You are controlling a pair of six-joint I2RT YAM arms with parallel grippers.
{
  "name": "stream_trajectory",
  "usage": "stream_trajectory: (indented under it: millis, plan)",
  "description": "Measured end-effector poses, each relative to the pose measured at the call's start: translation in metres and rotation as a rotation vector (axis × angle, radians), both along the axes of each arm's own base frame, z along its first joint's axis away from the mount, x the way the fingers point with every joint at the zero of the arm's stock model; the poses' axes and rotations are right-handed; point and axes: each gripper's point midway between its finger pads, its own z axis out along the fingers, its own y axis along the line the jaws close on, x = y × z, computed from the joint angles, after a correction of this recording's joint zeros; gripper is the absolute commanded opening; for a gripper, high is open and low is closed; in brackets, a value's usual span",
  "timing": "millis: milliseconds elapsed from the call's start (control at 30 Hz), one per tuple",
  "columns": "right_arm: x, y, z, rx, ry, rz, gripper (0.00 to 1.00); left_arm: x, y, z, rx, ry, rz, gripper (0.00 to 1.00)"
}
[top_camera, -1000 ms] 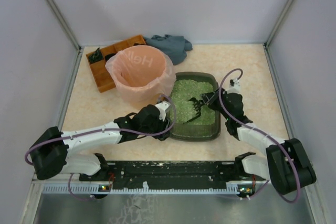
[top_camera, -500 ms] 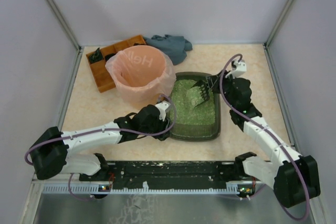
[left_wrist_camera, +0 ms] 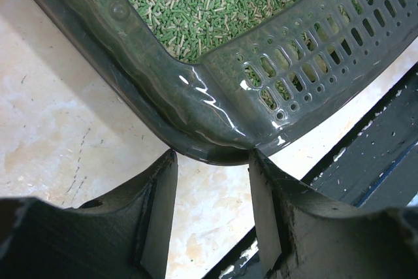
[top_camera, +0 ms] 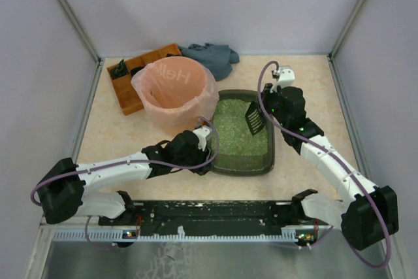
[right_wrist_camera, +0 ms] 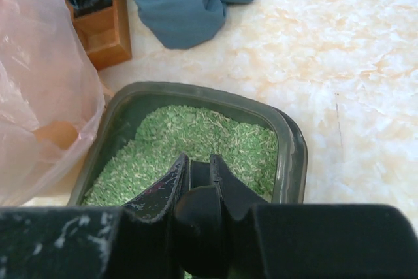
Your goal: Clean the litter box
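The litter box [top_camera: 242,167], a dark grey-green tray full of pale green granules [right_wrist_camera: 196,138], lies mid-table. My left gripper [top_camera: 209,157] is closed on its near left corner. In the left wrist view its gripper [left_wrist_camera: 212,158] has both tips against the rounded corner rim [left_wrist_camera: 196,119], with bare table showing between the jaws. My right gripper [top_camera: 265,112] is shut on the handle of a black slotted scoop [top_camera: 253,117], which hangs over the box's far right part. In the right wrist view the handle [right_wrist_camera: 202,174] sits pinched between the fingers and the scoop's blade is hidden.
A round bin lined with a pink bag [top_camera: 173,89] stands against the box's far left side. Behind it lie an orange compartmented tray [top_camera: 130,76] and a blue-grey cloth [top_camera: 212,57]. A black rail [top_camera: 209,210] runs along the near edge. Walls close in three sides.
My right arm has lifted the scoop out of the middle of the granules and carried it to the far right of the box. The left arm has not moved.
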Motion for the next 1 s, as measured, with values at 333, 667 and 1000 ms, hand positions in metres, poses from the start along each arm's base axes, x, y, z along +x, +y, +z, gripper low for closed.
stream_trajectory:
  millis: [333,667,1000]
  plan:
    - [-0.01,0.021,-0.021,-0.204,0.101,0.08,0.0,0.0,0.0,0.0,0.001,-0.002,-0.002,0.52]
    - [-0.028,0.036,-0.055,-0.21,0.233,0.201,0.0,0.0,0.0,0.0,0.002,-0.003,-0.004,0.52]
    - [-0.027,0.046,-0.085,-0.158,0.34,0.2,0.0,0.0,0.0,0.0,0.002,-0.004,-0.005,0.51]
